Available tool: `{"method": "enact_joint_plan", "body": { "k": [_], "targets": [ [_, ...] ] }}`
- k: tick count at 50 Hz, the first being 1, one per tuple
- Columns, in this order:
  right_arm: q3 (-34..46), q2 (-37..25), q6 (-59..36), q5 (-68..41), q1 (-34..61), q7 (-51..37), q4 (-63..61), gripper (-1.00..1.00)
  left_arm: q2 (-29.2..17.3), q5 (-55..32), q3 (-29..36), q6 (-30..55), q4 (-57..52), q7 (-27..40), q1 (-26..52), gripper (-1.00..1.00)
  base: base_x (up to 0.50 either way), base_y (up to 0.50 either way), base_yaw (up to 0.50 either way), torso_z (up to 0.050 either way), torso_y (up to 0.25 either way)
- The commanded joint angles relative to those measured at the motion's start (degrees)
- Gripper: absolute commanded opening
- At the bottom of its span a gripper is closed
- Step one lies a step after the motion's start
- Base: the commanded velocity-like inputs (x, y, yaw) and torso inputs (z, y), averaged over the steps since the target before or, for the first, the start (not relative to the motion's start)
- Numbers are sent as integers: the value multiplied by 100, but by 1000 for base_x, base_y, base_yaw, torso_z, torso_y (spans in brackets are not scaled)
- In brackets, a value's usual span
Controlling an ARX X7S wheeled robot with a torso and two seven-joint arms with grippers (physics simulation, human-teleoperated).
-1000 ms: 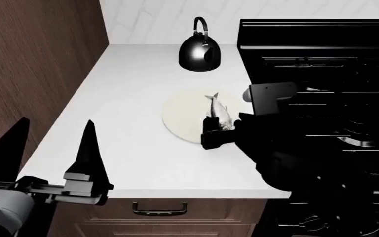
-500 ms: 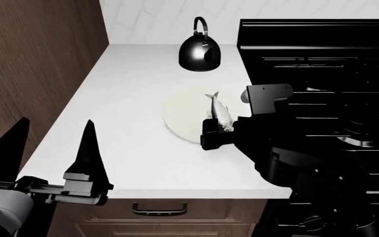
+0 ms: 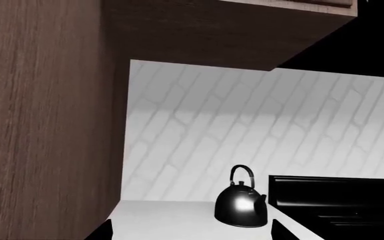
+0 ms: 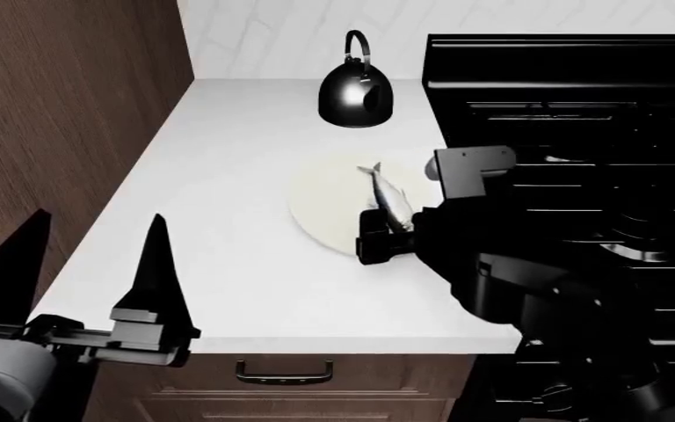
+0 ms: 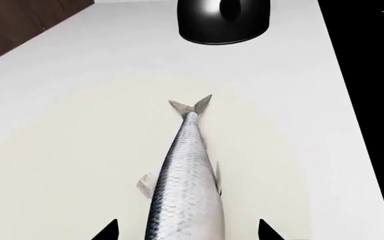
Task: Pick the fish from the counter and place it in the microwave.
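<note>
The silvery-grey fish (image 4: 386, 199) lies on a round cream plate (image 4: 320, 209) on the white counter (image 4: 221, 167), its tail pointing toward the back wall. In the right wrist view the fish (image 5: 186, 185) runs lengthwise between my fingertips. My right gripper (image 4: 387, 232) is open and straddles the fish's head end; its tips (image 5: 185, 234) stand apart from the fish on both sides. My left gripper (image 4: 85, 286) is open and empty near the counter's front left corner. The microwave is out of view.
A black kettle (image 4: 355, 92) stands at the back of the counter, also in the left wrist view (image 3: 241, 204). A black stove (image 4: 572, 105) borders the counter on the right. A dark wooden cabinet wall (image 4: 56, 114) rises at the left.
My right gripper has shifted slightly left and forward over the fish. The fish's tail has swung a little to the left on the plate. The left arm is still.
</note>
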State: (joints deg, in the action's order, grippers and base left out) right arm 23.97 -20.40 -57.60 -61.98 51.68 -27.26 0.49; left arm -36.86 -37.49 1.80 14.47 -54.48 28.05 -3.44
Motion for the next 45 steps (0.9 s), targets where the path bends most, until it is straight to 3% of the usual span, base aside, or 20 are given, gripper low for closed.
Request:
{"method": "enact_joint_plan", "body": {
  "k": [1, 6, 7, 24, 45],
  "targets": [
    [173, 66, -38, -19, 16, 29, 249, 100, -25, -11, -23, -67, 9, 7, -53, 100, 0, 0, 0, 0, 0],
    [226, 65, -36, 2, 10, 58, 271, 100, -41, -26, -27, -73, 0, 22, -54, 100, 0, 0, 0, 0, 0],
    [237, 59, -38, -2, 2, 63, 235, -100, -44, -29, -30, -75, 0, 27, -56, 100, 0, 0, 0, 0, 0],
    [196, -29, 61, -5, 61, 51, 39, -100, -67, -30, 25, -87, 60, 38, -2, 100, 0, 0, 0, 0, 0],
    [-140, -413, 811, 210, 46, 68, -1264, -100, -97, -4, 73, -104, 42, 89, -19, 100, 0, 0, 0, 0, 0]
  ]
}}
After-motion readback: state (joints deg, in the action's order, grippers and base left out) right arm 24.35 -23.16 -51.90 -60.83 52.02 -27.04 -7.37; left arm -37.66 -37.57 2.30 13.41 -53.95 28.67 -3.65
